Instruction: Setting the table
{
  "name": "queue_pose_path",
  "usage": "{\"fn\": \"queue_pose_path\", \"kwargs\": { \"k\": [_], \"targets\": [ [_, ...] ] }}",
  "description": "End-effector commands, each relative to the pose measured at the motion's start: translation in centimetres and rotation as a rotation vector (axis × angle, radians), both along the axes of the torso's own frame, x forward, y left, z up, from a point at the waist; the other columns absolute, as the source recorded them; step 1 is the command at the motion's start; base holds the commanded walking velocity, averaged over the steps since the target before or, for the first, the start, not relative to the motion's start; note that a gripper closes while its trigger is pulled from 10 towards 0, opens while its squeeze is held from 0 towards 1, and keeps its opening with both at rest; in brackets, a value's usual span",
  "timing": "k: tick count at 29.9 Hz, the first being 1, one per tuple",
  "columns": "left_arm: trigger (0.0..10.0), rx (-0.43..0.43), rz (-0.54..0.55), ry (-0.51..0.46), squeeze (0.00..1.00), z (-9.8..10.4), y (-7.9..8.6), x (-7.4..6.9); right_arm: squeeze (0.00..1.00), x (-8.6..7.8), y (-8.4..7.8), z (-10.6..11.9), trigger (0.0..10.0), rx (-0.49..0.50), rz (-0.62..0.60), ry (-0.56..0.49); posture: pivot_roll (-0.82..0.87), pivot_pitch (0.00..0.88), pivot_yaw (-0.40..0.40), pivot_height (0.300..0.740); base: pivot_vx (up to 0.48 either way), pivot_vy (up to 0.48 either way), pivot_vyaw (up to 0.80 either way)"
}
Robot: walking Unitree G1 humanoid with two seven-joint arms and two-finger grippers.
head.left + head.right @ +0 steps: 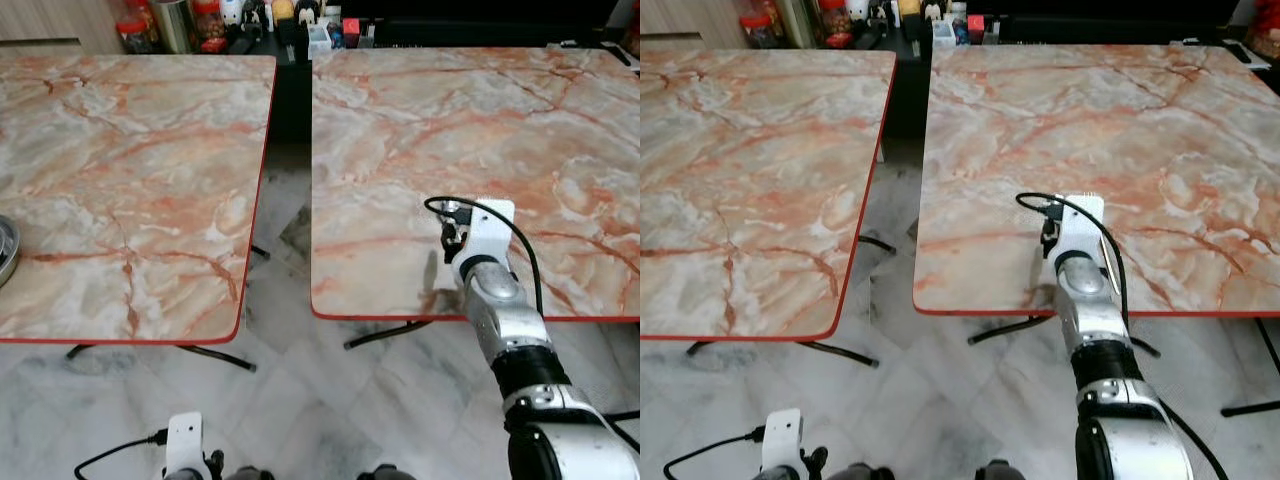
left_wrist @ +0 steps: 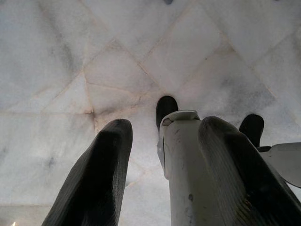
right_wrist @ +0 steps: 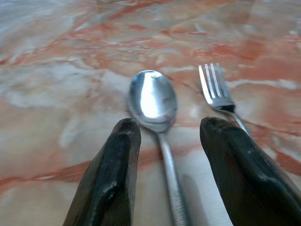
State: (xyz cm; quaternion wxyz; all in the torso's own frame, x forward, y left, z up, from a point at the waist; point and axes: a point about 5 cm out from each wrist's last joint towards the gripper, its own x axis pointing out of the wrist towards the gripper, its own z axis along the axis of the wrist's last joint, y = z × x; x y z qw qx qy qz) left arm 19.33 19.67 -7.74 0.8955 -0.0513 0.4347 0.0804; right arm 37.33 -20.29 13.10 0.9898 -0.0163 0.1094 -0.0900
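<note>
Your right gripper hovers low over the right marble table, jaws wide around a spoon lying flat; a fork lies just beside it.

Your left gripper, jaws parted, hangs above floor tiles.

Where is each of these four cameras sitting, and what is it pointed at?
Left eye: on the head, looking down at two marble tables; the right arm reaches over one.
Right eye: beside it, same scene, same arm.
Left wrist: on the hanging left arm, facing the floor past the open left gripper.
Right wrist: over the table, open right gripper astride a spoon, a fork beside it.
</note>
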Motion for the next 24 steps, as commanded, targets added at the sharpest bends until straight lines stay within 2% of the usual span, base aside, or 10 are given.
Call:
{"fn": "queue_pose_path", "kwargs": {
  "k": [1,7,11,24],
  "targets": [
    [10.0,0.001,0.011,0.031,0.00,-0.43,0.29,-0.89,0.00,0.17,-0.33,0.23,10.0,0.007,-0.020,0.000,-0.02,0.145,-0.002,0.711,0.000,0.000,0.00],
    [10.0,0.003,0.008,0.031,0.00,-0.43,0.27,-0.88,0.00,0.22,-0.42,0.09,10.0,0.020,-0.029,0.005,-0.02,0.145,-0.002,0.711,0.000,0.000,0.00],
    [10.0,0.010,0.009,0.031,0.00,-0.44,0.39,-0.95,0.00,0.34,-0.46,-0.22,10.0,0.121,-0.035,-0.009,-0.02,0.145,-0.002,0.711,0.000,0.000,0.00],
    [10.0,0.018,0.016,0.030,0.00,-0.47,0.65,-1.15,0.00,1.16,-0.41,0.16,10.0,0.107,-0.012,0.015,-0.01,0.157,0.000,0.711,0.000,0.000,0.00]
  ]
}}
